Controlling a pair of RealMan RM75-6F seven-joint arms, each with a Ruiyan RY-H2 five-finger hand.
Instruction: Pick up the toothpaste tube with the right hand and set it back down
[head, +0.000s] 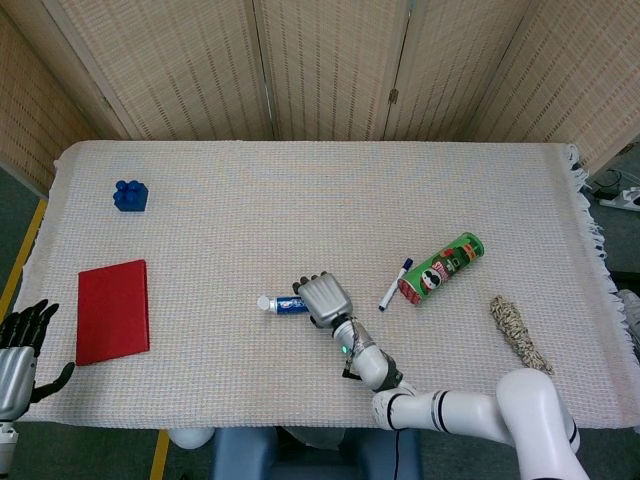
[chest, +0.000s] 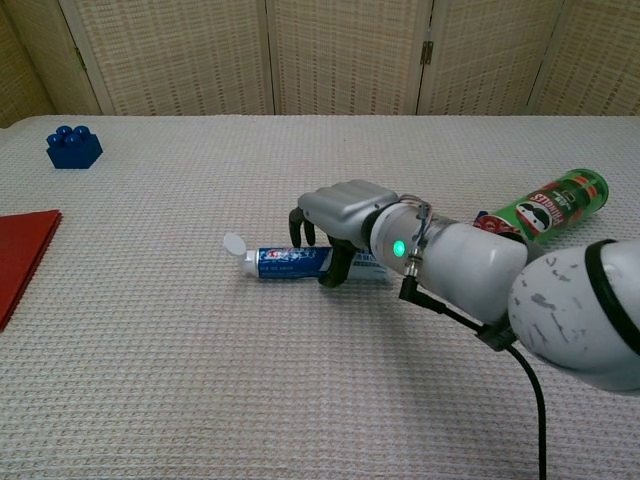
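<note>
The right hand (chest: 345, 212) sat low over the toothpaste tube (chest: 290, 261), palm down, dark fingers (chest: 300, 225) curled over the far side and the thumb down on the near side. The tube lay flat on the cloth-covered surface (head: 300, 200), white cap (head: 264, 302) pointing to the left; whether the fingers had actually closed on it, I could not tell. From the head view the hand (head: 324, 299) covered the tube's right half, only the blue end (head: 290, 304) showing. To the right lay a blue marker (head: 393, 285) and a green chip can (head: 441, 267), with a braided rope (head: 519, 334) farther right. A red book (head: 112, 310) and a blue block (head: 130, 194) sat on the left. The left hand (head: 20, 350) hung off the near-left edge, fingers apart, holding nothing.
</note>
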